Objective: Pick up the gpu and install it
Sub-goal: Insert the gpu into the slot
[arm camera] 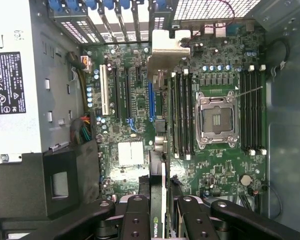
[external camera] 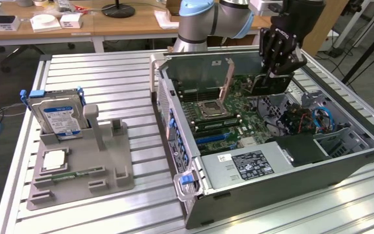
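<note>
Clamping the thin black, pale-bracketed gpu (arm camera: 166,47), the black claw (arm camera: 164,207) could jam it beside the blue slot (arm camera: 151,102) if tilted.

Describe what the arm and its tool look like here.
The arm is built from thick, pale grey cylindrical segments with rounded light blue caps at the joints. The tool is matte black and made of jointed bar links. Its fingers carry round pivot pins and small holes.

A silver hard drive (external camera: 60,119) with blue rails stands upright in a grey holder (external camera: 109,146) on the slatted counter (external camera: 109,78), beside the open computer case (external camera: 291,187).
</note>
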Available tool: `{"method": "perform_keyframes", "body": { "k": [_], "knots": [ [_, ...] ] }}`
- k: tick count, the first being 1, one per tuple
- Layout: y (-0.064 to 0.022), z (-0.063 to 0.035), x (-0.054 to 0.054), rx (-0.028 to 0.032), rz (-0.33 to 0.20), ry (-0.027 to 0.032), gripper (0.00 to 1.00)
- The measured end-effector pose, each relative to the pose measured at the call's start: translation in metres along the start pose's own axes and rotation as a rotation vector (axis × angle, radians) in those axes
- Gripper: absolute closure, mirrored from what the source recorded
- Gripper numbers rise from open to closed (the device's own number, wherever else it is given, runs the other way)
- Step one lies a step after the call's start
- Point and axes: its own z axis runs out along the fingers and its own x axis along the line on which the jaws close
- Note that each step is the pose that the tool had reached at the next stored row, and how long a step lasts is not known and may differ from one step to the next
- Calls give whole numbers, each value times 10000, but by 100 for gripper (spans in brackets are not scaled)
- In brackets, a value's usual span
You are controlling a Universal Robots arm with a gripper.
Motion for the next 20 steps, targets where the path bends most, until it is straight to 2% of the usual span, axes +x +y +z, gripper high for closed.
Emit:
{"method": "perform_keyframes", "body": {
  "k": [20],
  "knots": [
    [0,69,0,-1,-37,1,74]
  ]
}}
